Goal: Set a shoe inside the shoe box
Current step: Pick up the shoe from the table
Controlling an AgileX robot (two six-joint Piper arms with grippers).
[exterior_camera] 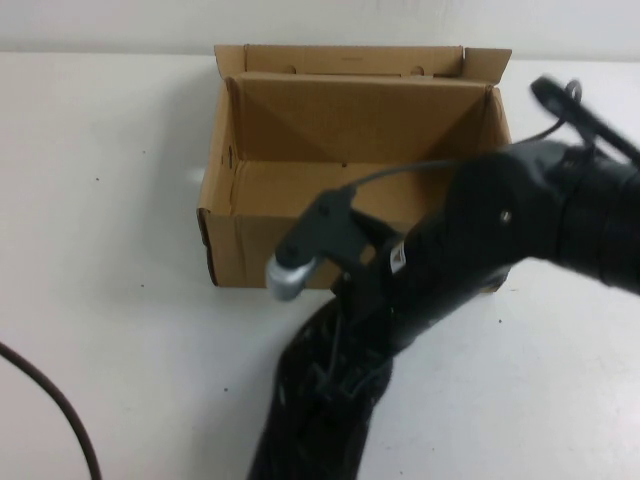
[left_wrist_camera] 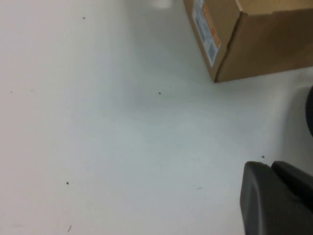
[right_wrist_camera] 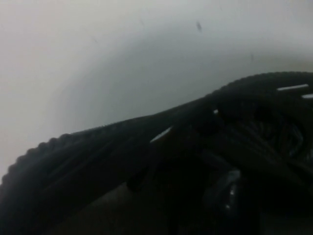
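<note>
The black lace-up shoe [exterior_camera: 320, 410] is at the near middle of the table, just in front of the shoe box [exterior_camera: 262, 248]. The brown cardboard box stands open, its flaps up and its inside bare. My right gripper [exterior_camera: 350, 300] comes down from the right onto the shoe's upper end and appears shut on it. In the right wrist view the dark shoe fills the lower part of the frame, with the white table above it. My left gripper [left_wrist_camera: 275, 196] is out of the high view. It hovers shut over bare table, near the box's labelled corner [left_wrist_camera: 264, 49].
A dark cable [exterior_camera: 60, 410] curves across the table's near left corner. The white table [exterior_camera: 110, 200] is bare to the left of the box. My right arm [exterior_camera: 560, 210] spans the space over the box's right front corner.
</note>
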